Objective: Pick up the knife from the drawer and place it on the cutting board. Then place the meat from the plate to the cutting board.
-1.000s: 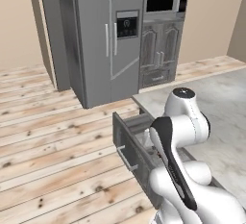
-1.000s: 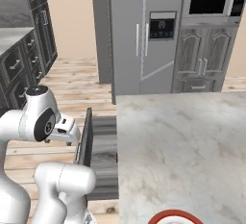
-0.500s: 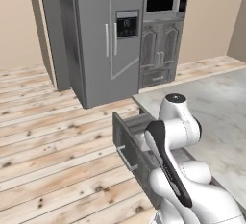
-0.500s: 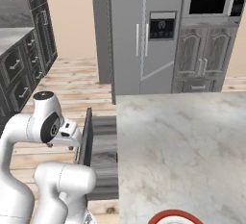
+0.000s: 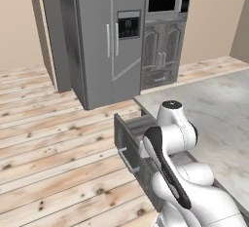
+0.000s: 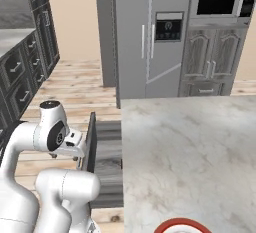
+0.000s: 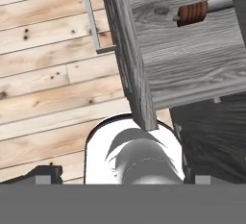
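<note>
The drawer point(image 7: 182, 50) is standing pulled out from under the marble counter point(image 6: 195, 147), and in the hand view the knife point(image 7: 197, 11) is lying on its grey wood-grain floor near the far upper edge, its ribbed reddish-brown handle plain to see and a thin grey blade running off toward the right. The step in hand looks to be the reach for that knife, and doing it well probably means bringing the hand further over the drawer's inside, lining the fingers across the handle rather than along it, and lowering straight so neither finger catches the drawer front point(image 5: 127, 149) or its silver bar handle point(image 7: 94, 16). The gripper point(image 7: 120, 176) is spread wide and is holding nothing; its dark tips are showing low at either side of the hand view, hovering above the plank floor and the drawer's front corner, well short of the knife. In the base views the arm is folding tightly, its elbow raised beside the drawer and the wrist turning downward over it. Nearer the base, the plate point(image 6: 182, 225) is showing only its red rim at the counter's near edge. Beyond stands the refrigerator point(image 5: 104, 36).
</note>
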Motion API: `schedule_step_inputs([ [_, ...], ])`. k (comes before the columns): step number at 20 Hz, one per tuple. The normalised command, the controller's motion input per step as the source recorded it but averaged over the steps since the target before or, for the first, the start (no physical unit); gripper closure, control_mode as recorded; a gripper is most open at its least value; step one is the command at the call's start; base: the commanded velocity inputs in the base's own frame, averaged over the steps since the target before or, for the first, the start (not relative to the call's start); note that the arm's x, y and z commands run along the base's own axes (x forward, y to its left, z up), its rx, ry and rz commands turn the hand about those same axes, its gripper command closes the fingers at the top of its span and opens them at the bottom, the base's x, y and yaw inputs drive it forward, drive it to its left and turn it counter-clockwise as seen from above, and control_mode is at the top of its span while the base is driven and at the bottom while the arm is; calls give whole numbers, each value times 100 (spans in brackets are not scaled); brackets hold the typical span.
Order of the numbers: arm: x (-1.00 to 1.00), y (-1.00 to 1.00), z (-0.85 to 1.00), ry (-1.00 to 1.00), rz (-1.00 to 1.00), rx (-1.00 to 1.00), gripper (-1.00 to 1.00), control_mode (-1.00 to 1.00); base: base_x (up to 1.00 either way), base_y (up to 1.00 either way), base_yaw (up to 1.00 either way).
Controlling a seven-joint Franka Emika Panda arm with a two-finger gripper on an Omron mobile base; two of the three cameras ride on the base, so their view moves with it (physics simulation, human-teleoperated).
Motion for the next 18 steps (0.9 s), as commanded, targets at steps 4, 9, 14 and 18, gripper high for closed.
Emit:
schedule_step_inputs([
  [4,15,4,-25,0,0,0,-100,-100,0,0,0],
  [9,13,0,-8,0,1,0,-100,-100,0,0,0],
  [14,17,-1,-3,-1,3,0,-100,-100,0,0,0],
  [18,21,-1,-4,0,3,0,-100,-100,0,0,0],
])
